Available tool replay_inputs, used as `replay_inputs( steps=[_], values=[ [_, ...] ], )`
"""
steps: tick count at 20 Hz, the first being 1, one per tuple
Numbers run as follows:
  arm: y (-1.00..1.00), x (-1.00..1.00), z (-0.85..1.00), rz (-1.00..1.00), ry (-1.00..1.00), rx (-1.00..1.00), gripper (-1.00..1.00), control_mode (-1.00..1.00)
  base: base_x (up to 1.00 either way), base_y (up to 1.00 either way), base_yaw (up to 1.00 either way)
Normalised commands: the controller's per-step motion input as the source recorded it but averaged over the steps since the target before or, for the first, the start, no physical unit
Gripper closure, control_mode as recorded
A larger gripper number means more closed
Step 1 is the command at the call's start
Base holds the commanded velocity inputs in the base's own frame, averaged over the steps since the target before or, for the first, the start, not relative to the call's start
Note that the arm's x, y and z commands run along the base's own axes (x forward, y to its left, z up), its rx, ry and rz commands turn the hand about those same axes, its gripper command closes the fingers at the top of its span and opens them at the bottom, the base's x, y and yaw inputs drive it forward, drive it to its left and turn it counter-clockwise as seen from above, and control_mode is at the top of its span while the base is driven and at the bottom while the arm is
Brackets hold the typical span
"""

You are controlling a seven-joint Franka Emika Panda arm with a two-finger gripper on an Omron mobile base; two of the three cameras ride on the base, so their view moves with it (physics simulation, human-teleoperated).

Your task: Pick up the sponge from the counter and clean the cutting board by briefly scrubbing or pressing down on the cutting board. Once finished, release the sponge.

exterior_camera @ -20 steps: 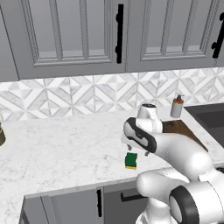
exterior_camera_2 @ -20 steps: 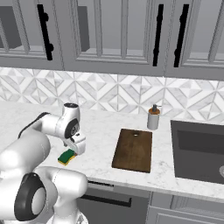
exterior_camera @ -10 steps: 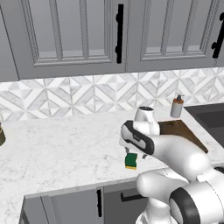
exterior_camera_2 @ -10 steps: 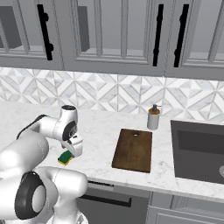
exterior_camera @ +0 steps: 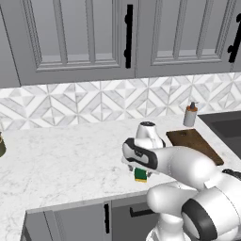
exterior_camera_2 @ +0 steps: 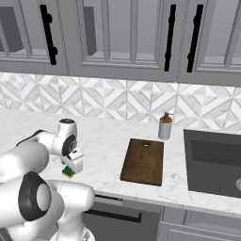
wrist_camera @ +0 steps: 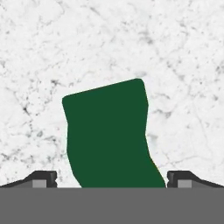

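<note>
White marble counter point(exterior_camera: 61, 160) is carrying the sponge point(wrist_camera: 109, 131) near its front edge, left of the cutting board point(exterior_camera_2: 144, 160), while the gripper point(wrist_camera: 111, 178) is lowering further, fingers spread wide astride it, grasp imminent.

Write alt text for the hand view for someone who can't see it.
The dark green top of the sponge lies on the white marble counter, seen from straight above. The open gripper straddles it, one dark fingertip on each side.
</note>
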Motion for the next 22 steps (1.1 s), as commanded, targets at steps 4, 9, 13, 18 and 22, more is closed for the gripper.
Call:
replay_inputs(
  steps=[4, 9, 13, 18, 22],
  values=[
    [0.02, 0.00, -0.26, 0.00, 0.00, -0.01, -1.00, -1.00, 0.00, 0.00, 0.00],
    [0.00, 0.00, -0.06, 0.00, -0.01, 0.00, -1.00, -1.00, 0.00, 0.00, 0.00],
    [-0.03, 0.00, 0.00, 0.00, -0.02, 0.00, -1.00, -1.00, 0.00, 0.00, 0.00],
    [-0.22, 0.00, 0.00, 0.02, -0.04, 0.00, -1.00, -1.00, 0.00, 0.00, 0.00],
    [-0.11, 0.03, 0.00, 0.02, -0.01, 0.00, -1.00, -1.00, 0.00, 0.00, 0.00]
  ],
)
